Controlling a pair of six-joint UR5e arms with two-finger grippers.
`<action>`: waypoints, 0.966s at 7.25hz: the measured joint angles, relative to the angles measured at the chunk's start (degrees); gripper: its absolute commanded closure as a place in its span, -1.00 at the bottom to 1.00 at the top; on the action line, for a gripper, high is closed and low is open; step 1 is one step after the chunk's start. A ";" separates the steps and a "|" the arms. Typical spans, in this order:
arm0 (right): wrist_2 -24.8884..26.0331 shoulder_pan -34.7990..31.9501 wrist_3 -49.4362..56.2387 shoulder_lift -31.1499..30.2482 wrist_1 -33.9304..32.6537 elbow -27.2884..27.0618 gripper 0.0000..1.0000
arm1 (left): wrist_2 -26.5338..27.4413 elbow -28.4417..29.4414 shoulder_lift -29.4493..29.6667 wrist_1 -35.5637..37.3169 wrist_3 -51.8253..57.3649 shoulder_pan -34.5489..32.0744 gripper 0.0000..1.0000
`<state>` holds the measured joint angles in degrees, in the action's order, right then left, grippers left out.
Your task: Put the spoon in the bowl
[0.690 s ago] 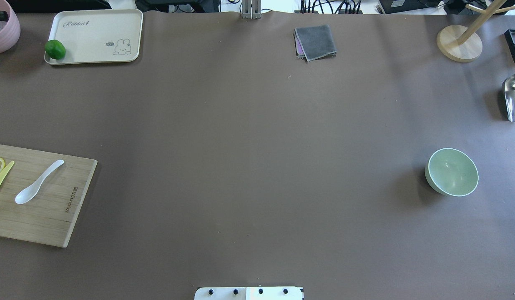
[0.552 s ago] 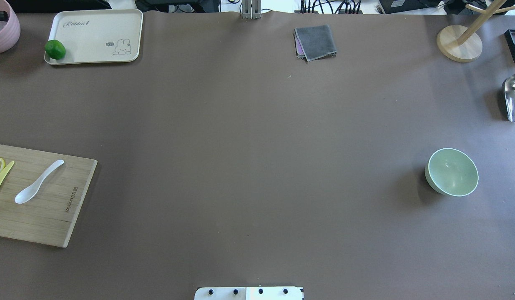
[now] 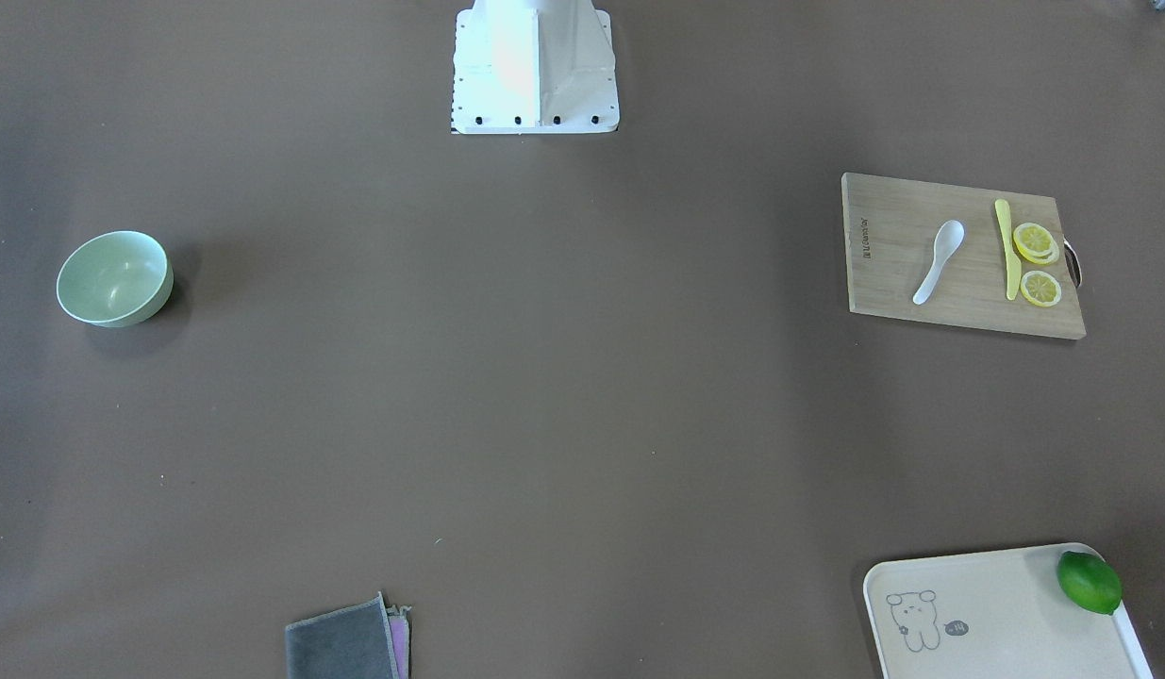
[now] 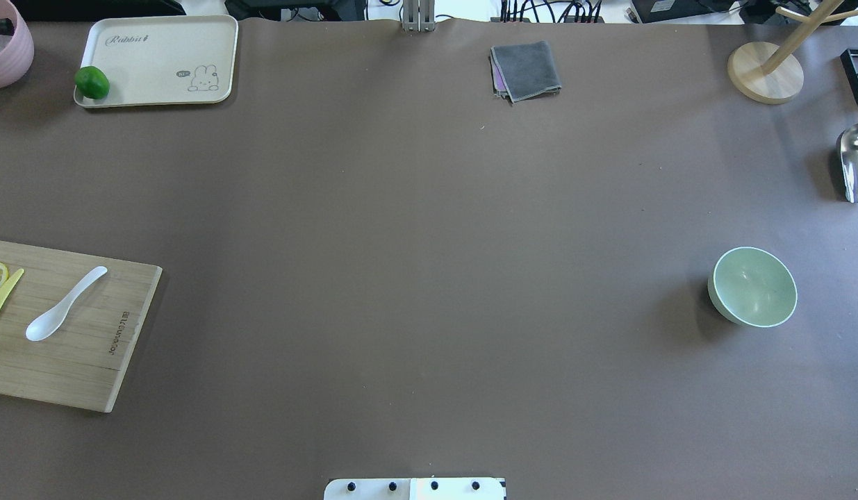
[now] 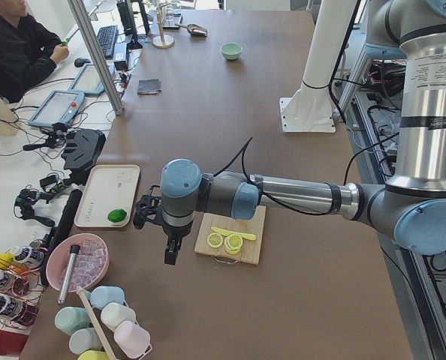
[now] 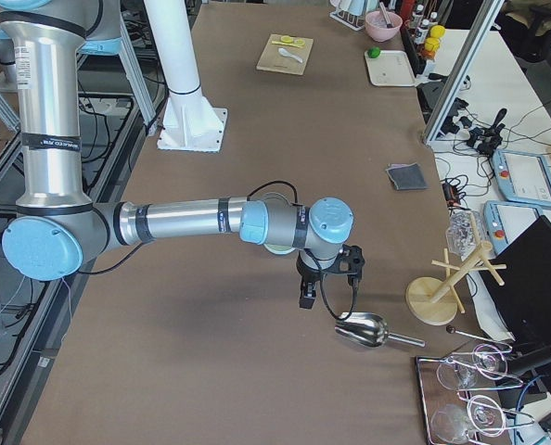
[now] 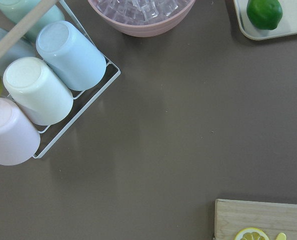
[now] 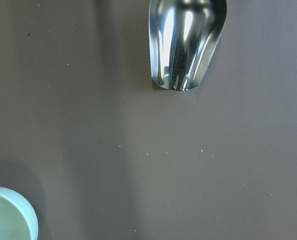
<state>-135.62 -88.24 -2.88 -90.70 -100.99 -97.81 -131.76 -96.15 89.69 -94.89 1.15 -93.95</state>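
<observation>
Front-facing view: the spoon (image 3: 939,261) lies flat on the cutting board (image 3: 884,283) at the robot's left end of the table, scoop toward the robot, just beside the yellow knife (image 3: 1006,250) and apart from it. The bowl (image 3: 110,280) stands upright and empty at the right end, well apart from the spoon. No arm shows here.

Overhead view: set against the pictures from a moment earlier, nothing has shifted. Spoon, board and bowl sit where they did, and no arm has entered. My reading is that the task has not started and the whole pick and carry is ahead.

Left side view: the left gripper (image 5: 172,251) hangs just past the board's end, on the side of the tray (image 5: 106,196). The forearm hides the spoon. I cannot tell whether this claw is released or clenched; nothing seems to hang from it.

Right side view: the right gripper (image 6: 308,295) hovers near the metal scoop (image 6: 361,329), and its wrist covers most of the bowl. Its claw state cannot be told either.

Left wrist view: a corner of the board and a lemon slice (image 7: 251,234) show, no spoon (so the claw is not over it).

Right wrist view: the scoop is at the top and the bowl's rim at the bottom left corner, so the left arm looks better placed to pick
</observation>
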 measured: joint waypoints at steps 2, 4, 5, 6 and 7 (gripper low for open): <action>0.04 0.06 0.06 0.06 0.12 0.42 -1.00 | 0.01 0.09 -0.06 0.01 0.05 0.00 -0.96; 0.01 0.09 0.07 0.08 0.38 1.00 -1.00 | -0.01 0.10 -0.72 -0.07 0.27 -0.03 -0.96; 0.01 0.09 0.07 0.09 0.42 1.08 -1.00 | -0.05 0.00 -1.29 -0.17 0.41 -0.09 -0.96; 0.00 0.09 0.05 0.07 0.45 1.09 -1.00 | -0.07 -0.04 -1.77 -0.36 0.53 -0.14 -0.96; 0.00 0.09 0.03 0.04 0.49 1.09 -1.00 | -0.07 -0.07 -2.22 -0.58 0.58 -0.24 -0.96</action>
<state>-135.61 -88.16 -2.85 -90.67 -100.49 -96.72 -131.83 -96.23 87.47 -95.47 1.73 -94.19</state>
